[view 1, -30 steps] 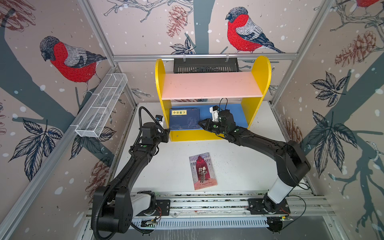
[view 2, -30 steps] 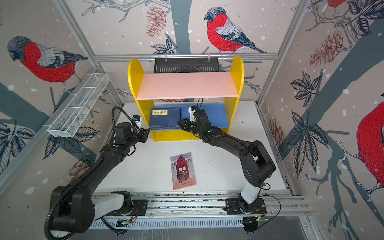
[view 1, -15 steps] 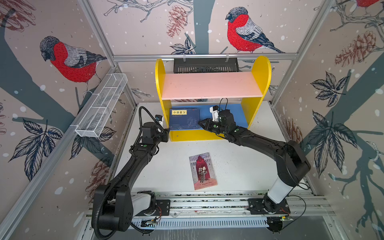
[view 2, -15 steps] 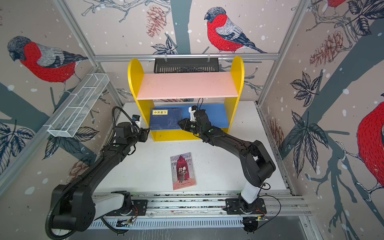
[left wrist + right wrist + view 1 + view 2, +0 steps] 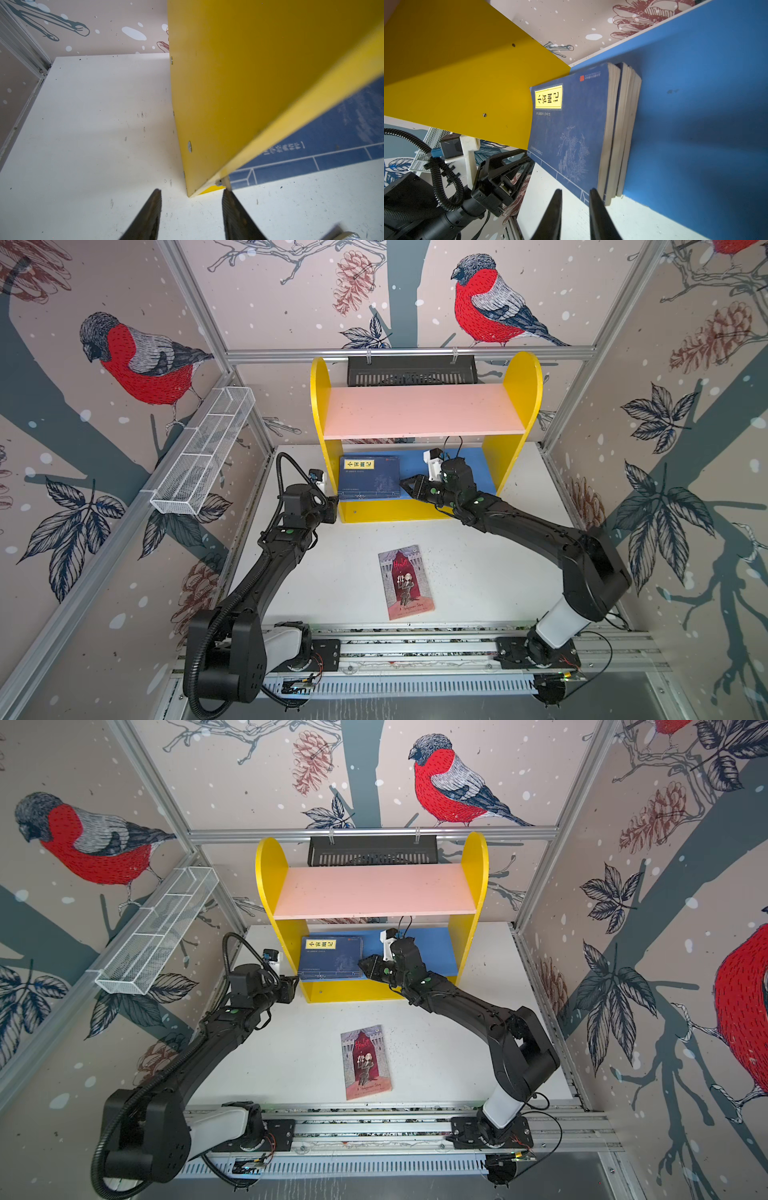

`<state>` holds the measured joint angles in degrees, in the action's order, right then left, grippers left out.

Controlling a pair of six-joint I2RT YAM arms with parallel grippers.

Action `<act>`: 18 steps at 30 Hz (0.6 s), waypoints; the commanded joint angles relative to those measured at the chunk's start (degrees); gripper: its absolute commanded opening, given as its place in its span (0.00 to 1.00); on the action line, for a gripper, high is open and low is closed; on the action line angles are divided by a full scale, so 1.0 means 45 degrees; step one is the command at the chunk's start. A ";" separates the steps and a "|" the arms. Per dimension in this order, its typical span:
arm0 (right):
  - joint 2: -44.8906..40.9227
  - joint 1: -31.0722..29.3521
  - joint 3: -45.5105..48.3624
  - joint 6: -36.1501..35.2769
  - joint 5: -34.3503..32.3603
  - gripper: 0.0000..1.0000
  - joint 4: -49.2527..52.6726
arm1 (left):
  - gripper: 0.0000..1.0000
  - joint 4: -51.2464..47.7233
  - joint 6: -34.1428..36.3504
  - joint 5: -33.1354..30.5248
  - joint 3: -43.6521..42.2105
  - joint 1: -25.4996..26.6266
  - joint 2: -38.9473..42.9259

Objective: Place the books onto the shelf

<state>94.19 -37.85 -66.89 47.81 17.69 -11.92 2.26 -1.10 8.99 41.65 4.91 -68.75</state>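
Above the silver aluminium rail come white base links, a matte-black left arm with ribbed black hose, a matte-black right arm, and a tapered black left end effector and right end effector.

Bullfinch wallpaper around white tabletop; behind tabletop, aluminium rail bearing black slotted basket; left of tabletop, wire-mesh tray.

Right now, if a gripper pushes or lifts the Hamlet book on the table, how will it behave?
The Hamlet book looks thin, so it probably sags if held by one edge. Lying flat on the smooth white table, it would likely slide when pushed and offer little edge to pinch.
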 commanded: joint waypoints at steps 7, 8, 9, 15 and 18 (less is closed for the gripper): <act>-0.1028 -0.0507 0.1114 -0.0525 0.0136 0.16 0.0286 | 0.46 -0.0073 0.0055 0.0128 0.0003 -0.0162 0.0003; -0.1013 -0.0586 0.1120 -0.0576 0.0248 0.15 0.0313 | 0.46 -0.0071 0.0035 0.0168 0.0003 -0.0196 -0.0025; -0.0945 -0.0659 0.1053 -0.0619 0.0339 0.15 0.0406 | 0.46 -0.0054 0.0003 0.0216 -0.0012 -0.0192 -0.0055; -0.0355 -0.0867 0.0847 -0.0627 0.0430 0.15 0.0387 | 0.45 -0.0015 -0.0107 0.0364 0.0042 -0.0192 -0.0093; 0.0010 -0.0853 0.0683 -0.0625 0.0481 0.15 0.0344 | 0.45 -0.0049 -0.0117 0.0365 0.0061 -0.0192 -0.0065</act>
<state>93.25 -41.60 -62.92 46.11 19.22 -9.47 1.98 -1.52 9.45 41.65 4.16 -69.19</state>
